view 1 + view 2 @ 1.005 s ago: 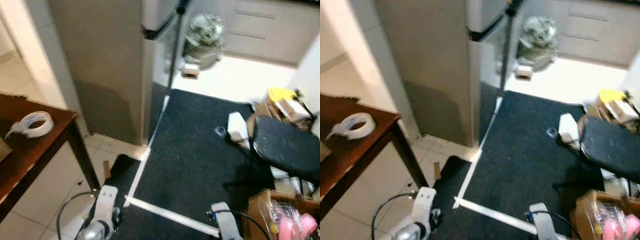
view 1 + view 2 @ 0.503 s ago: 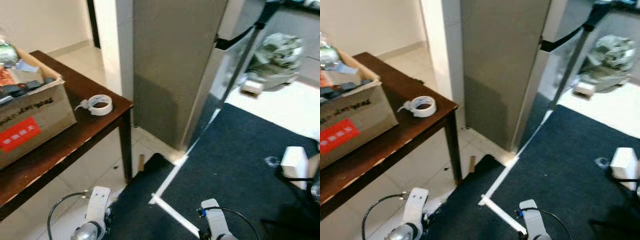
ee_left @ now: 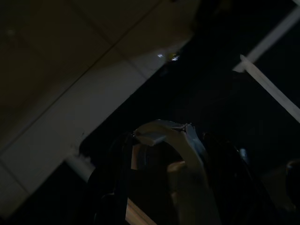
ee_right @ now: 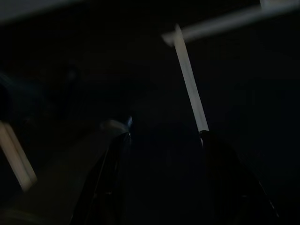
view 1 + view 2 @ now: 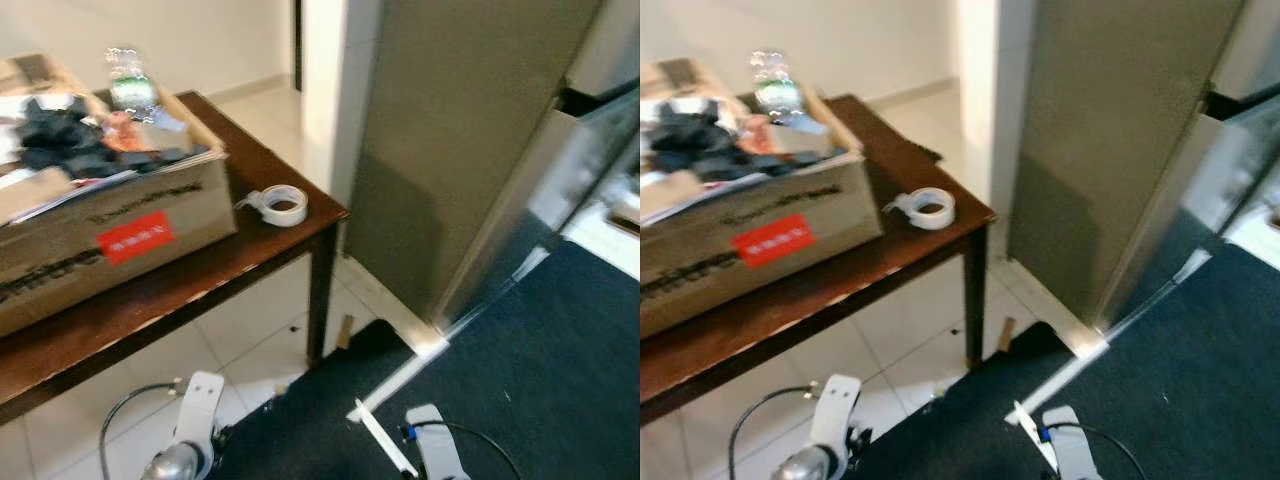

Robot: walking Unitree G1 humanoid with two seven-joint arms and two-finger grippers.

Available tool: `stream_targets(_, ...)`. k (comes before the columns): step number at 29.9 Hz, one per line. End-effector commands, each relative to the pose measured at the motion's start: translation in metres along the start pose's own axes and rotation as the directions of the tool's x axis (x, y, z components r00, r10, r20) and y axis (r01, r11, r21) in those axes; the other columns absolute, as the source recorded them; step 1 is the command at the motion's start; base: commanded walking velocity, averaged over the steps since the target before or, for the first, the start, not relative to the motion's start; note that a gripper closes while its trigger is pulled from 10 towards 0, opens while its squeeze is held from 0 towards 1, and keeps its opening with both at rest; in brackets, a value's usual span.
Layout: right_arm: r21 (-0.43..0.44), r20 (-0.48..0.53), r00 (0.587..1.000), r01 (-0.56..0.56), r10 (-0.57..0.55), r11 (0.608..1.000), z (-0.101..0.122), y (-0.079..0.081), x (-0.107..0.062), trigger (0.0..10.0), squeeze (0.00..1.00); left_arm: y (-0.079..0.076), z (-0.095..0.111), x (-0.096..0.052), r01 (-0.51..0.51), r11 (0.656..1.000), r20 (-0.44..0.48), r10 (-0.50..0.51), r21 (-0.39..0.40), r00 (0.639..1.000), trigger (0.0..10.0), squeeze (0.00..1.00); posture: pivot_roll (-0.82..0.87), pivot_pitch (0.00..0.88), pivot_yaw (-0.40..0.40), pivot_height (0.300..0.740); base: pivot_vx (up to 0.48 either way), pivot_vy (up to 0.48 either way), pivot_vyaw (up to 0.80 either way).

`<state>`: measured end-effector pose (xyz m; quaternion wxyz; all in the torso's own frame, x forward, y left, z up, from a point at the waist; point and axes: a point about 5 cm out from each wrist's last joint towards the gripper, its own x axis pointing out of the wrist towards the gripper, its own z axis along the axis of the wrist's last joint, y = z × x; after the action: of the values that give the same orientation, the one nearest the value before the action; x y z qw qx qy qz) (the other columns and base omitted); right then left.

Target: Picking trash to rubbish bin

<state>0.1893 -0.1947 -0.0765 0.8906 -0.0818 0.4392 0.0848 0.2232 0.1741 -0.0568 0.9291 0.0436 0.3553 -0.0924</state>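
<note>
The robot stands by a dark wooden table [image 5: 120, 310]. On it sits a cardboard box [image 5: 100, 225] stuffed with junk, a plastic bottle [image 5: 130, 88] in it, and a roll of tape [image 5: 280, 205] near the corner. I see no rubbish bin here.

The left gripper [image 3: 168, 187] hangs low, clamped on a pale curved scrap [image 3: 164, 133], I think. The right gripper [image 4: 164, 178] hangs too; it's too dark to tell.

The scrap isn't binned yet.

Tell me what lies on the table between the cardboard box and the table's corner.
A roll of tape lies there, beside the cardboard box, on the wooden table, in the eye views.
</note>
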Motion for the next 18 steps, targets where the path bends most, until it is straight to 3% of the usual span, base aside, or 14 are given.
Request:
stream_targets(1, 0.011, -0.020, 1.000, -0.002, 0.002, 1.000, -0.0071, 0.0017, -0.0012, 10.0, 0.00, -0.0017, -0.0077, -0.0015, 0.009, 1.000, -0.035, -0.009, -0.002, 0.999, 10.0, 0.00, 0.04, 0.113, -0.028, 0.740, 0.000, 0.000, 0.80)
stream_targets(18, 0.009, -0.016, 1.000, -0.015, 0.015, 1.000, -0.0064, 0.0039, -0.0007, 10.0, 0.00, -0.0013, -0.0114, -0.0013, 0.008, 0.999, -0.079, -0.011, -0.039, 0.997, 10.0, 0.00, 0.05, 0.110, -0.026, 0.740, 0.000, 0.000, 0.80)
